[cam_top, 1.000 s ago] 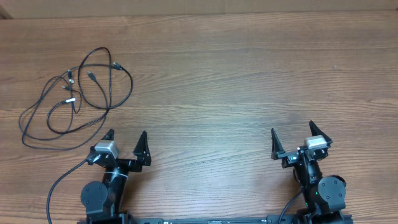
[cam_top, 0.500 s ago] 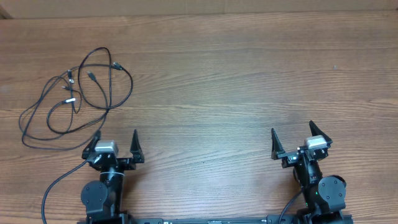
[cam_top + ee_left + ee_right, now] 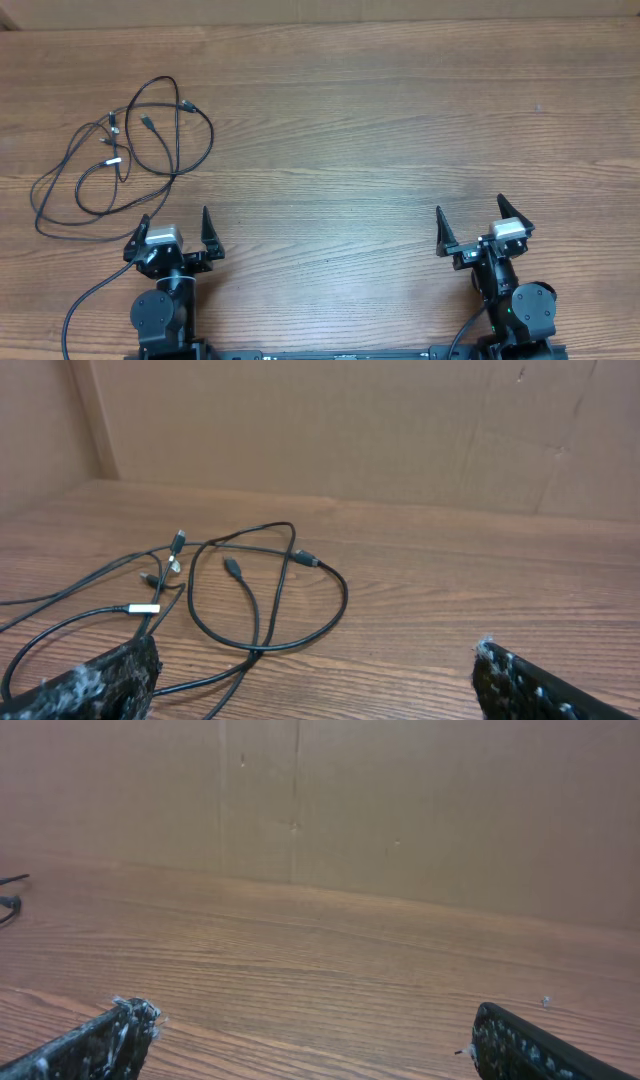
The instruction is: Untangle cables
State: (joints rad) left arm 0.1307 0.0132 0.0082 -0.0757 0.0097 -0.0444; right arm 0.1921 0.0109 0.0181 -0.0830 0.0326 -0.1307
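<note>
Thin black cables (image 3: 125, 150) lie in a loose tangle of loops on the wooden table at the far left, with small plug ends near the middle of the heap. In the left wrist view the same cables (image 3: 245, 595) spread just ahead of the fingers, one strand running down beside the left fingertip. My left gripper (image 3: 174, 233) stands open just below the tangle, pointing toward it and holding nothing. At the right front my right gripper (image 3: 469, 222) is open and empty over bare wood, far from the cables; its wrist view catches only a cable end (image 3: 8, 900) at the left edge.
A brown cardboard wall (image 3: 350, 430) closes the back of the table. A thicker black arm cable (image 3: 85, 305) curves off the left arm base at the front left.
My left gripper has swung to the left and now points at the cable tangle. The right arm and the cables have not moved.
</note>
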